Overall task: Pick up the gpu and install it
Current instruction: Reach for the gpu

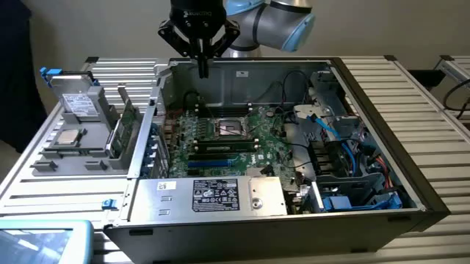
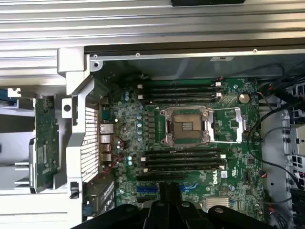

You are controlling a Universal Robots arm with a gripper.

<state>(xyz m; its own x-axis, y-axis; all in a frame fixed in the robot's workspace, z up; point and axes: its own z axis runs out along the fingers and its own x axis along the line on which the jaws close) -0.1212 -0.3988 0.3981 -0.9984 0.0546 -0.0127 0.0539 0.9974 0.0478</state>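
We judge: approach | gripper (image 1: 203, 74) shut, empty, above motherboard (image 1: 228, 137) | gpu (image 2: 46, 138) well apart (untouched) | grasp needs opened fingers

"Dell" logo (image 2: 217, 177) on motherboard (image 2: 188, 144)

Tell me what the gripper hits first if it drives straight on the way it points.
Probably the motherboard, near its blue slots; the gripper hangs above it, depth unclear.
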